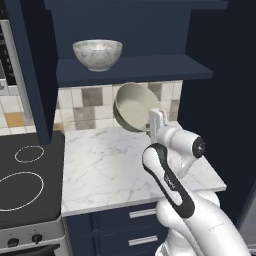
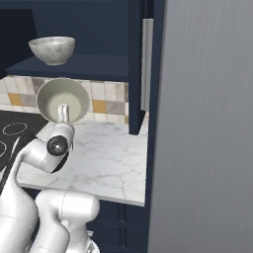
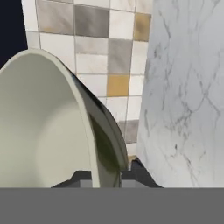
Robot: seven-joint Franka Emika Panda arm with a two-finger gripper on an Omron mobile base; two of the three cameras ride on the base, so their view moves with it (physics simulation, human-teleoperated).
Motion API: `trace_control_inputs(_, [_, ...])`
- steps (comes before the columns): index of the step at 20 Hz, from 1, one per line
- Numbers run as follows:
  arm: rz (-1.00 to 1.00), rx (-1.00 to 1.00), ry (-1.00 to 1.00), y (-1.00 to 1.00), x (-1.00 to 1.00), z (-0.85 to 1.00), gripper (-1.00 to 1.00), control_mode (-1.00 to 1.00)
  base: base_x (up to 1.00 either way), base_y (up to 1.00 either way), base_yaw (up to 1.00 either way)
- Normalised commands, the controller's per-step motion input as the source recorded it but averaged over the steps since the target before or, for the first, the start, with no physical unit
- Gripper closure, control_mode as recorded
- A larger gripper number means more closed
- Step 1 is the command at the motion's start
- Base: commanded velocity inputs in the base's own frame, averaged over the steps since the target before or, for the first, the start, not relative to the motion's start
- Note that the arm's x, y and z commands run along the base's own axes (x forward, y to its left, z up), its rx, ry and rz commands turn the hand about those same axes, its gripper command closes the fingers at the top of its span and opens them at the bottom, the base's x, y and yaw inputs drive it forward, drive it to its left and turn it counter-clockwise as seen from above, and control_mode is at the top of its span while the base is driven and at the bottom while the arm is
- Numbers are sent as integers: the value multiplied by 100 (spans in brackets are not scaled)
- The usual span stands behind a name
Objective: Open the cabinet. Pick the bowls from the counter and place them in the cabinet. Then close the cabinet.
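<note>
The two-finger gripper pinches the rim of the plain beige-grey round deep bowl, held tipped above the back edge of the white marble counter; it should rise, level out, and set down on the open dark navy wall cabinet's shelf beside the marbled white-grey bowl.

Left base view: we sit behind the arm on its left, looking forward and down, with the stovetop on our left edge and the counter mid-frame. Right base view: we look from behind-right, a grey panel blocking the right half. Both share the counter, the tiled backsplash, the open cabinet shelf with the marbled bowl and the beige bowl. Hand view: we are rolled sideways, very close against the beige bowl, facing the backsplash, counter running up the right.
</note>
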Motion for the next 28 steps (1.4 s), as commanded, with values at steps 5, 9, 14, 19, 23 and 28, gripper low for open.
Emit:
trace_control_inputs(5, [-6, 0, 7, -19, -44, 58, 100, -100, 0, 0, 0])
trace_control_inputs(9, [-5, 0, 9, -28, -45, 31, 100, -100, 0, 0, 0])
trace_control_inputs(14, [-3, 0, 4, -35, -51, 16, 100, -100, 0, 0, 0])
trace_control_inputs(19, [-5, -2, 6, -26, -44, 25, 100, -100, 0, 0, 0])
trace_control_inputs(23, [-15, -17, 4, 0, -18, 24, 100, -100, 0, 0, 0])
trace_control_inputs(28, [-25, -29, 6, 2, 0, 16, 100, -100, 0, 0, 0])
